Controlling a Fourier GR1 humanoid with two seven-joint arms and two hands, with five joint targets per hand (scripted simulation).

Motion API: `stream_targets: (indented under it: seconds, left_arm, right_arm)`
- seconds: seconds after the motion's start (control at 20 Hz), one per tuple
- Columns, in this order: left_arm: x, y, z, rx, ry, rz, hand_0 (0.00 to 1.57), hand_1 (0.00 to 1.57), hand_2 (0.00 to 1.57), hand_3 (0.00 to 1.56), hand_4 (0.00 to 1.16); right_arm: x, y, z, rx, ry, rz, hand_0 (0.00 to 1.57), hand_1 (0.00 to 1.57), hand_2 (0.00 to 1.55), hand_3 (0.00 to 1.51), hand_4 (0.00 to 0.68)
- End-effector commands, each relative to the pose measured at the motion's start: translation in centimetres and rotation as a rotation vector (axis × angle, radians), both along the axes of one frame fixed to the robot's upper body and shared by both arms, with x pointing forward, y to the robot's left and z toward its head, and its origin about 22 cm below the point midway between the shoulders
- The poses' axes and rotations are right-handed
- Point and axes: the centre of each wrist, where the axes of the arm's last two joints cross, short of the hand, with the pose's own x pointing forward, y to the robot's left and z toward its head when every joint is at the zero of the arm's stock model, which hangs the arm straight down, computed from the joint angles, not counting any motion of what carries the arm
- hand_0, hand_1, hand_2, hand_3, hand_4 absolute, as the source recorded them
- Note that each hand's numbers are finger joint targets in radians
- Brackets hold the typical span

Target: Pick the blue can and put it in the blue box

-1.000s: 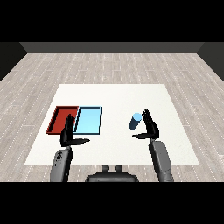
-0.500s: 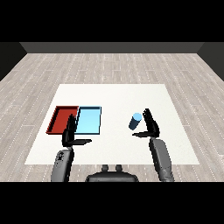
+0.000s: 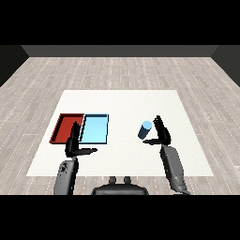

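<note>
1. The right hand (image 3: 161,133) stands at the right of the counter with its fingers straight and pointing away from the robot and its thumb stretched out to the left. It is spread wide and grips nothing.
2. The blue can (image 3: 145,130) stands tilted just left of that hand, in the space between the fingers and the thumb. Whether the hand touches the can cannot be told from this view; the fingers are not curled round it.
3. The right grey forearm (image 3: 172,168) runs from the hand down toward the lower right of the view.
4. The left hand (image 3: 75,144) is at the left of the counter, its fingers straight and pointing away, its thumb stuck out to the right. It too is spread and holds nothing.
5. The fingers of the left hand overlap the near edge where the two trays meet; contact cannot be judged.
6. The light blue tray (image 3: 95,129) lies on the counter left of centre, well apart from the can.
7. The red tray (image 3: 65,127) lies touching the left side of the light blue tray.
8. The white counter (image 3: 122,103) carries all of these, and a grey plank floor (image 3: 122,70) surrounds it.
</note>
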Motion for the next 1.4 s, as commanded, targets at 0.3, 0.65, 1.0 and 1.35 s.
stream_targets:
  seconds: [0.3,0.65,1.0,1.35]
  left_arm:
    - [-1.0,-0.7,0.7,-0.027,0.0,0.011,0.0,0.0,0.0,0.0,0.0]
    - [0.6,1.5,-0.6,0.002,-0.005,0.022,0.0,0.0,0.0,0.0,0.0]
    - [-0.7,0.1,-1.4,0.022,0.003,0.031,0.0,0.0,0.0,0.0,0.0]
    - [-1.0,1.2,0.6,0.009,-0.004,0.038,0.0,0.0,0.0,0.0,0.0]
  right_arm:
    - [3.7,1.6,-0.5,0.008,0.087,-0.05,0.0,0.0,0.0,0.0,0.0]
    - [0.7,-0.7,-0.5,0.039,0.124,-0.062,0.0,0.0,0.0,0.0,0.0]
    - [3.1,0.8,-3.4,0.08,0.151,-0.056,0.0,0.0,0.0,0.0,0.0]
    - [4.7,1.6,-4.0,0.106,0.19,-0.07,0.0,0.0,0.0,0.0,0.0]
